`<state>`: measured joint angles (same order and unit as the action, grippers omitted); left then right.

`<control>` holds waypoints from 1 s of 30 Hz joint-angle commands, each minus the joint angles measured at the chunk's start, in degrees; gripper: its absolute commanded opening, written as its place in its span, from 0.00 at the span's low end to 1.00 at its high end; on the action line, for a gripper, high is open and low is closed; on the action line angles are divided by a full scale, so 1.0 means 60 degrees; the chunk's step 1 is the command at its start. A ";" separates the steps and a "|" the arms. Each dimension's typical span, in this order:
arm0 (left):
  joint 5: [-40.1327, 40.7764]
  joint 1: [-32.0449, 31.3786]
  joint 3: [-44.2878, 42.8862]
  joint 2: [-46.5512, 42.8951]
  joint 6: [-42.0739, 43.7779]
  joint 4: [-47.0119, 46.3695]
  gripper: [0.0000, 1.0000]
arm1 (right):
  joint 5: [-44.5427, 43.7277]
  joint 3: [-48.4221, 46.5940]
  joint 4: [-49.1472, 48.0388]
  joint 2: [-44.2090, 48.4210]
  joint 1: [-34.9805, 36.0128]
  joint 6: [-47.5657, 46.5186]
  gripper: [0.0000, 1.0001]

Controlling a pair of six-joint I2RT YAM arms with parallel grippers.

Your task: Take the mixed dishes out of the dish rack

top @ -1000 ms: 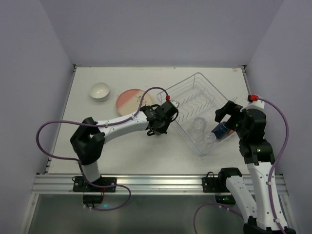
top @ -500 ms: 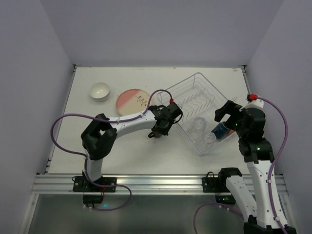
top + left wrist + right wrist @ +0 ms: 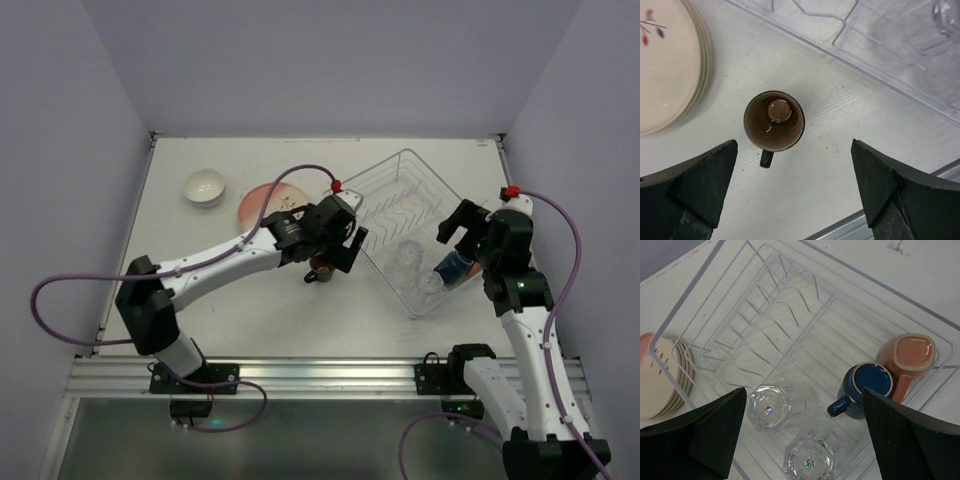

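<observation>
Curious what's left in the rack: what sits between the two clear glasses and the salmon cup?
The dark blue cup, right beside the salmon cup; the right wrist view shows it.

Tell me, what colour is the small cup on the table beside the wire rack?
The small round handled cup is dark brown, clearest in the left wrist view.

Brown cup (image 3: 774,121); cream plates (image 3: 667,75) with a red-and-purple sprig; dark blue cup (image 3: 866,385); salmon cup (image 3: 910,355); clear glasses (image 3: 770,407); white bowl (image 3: 205,186); silver-white wire rack (image 3: 790,315).
</observation>
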<state>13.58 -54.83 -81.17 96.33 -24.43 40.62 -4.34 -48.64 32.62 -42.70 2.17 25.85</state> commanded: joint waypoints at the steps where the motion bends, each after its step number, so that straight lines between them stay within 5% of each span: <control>1: 0.0810 -0.0061 0.0459 -0.1902 -0.0089 -0.0237 1.00 | -0.0900 0.0124 -0.0442 -0.0500 -0.0011 0.0612 0.99; 6: 0.2596 0.0012 0.2363 -0.4480 -0.0908 0.0201 1.00 | -0.1281 0.0212 -0.0589 -0.1218 -0.0025 0.1241 0.99; 11: 0.2296 0.2030 0.4164 -0.6033 -0.0547 0.0657 1.00 | -0.3095 0.0080 -0.0091 -0.1965 -0.0026 0.2677 0.99; 30: 0.1603 0.2707 0.5588 -0.6929 0.0013 -0.0778 1.00 | -0.4271 -0.1151 0.0056 -0.4763 -0.1124 0.1611 0.99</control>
<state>23.83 -38.85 -48.07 56.01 -25.69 39.33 -26.04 -53.49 33.01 -70.39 -4.01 37.21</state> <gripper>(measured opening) 0.997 0.989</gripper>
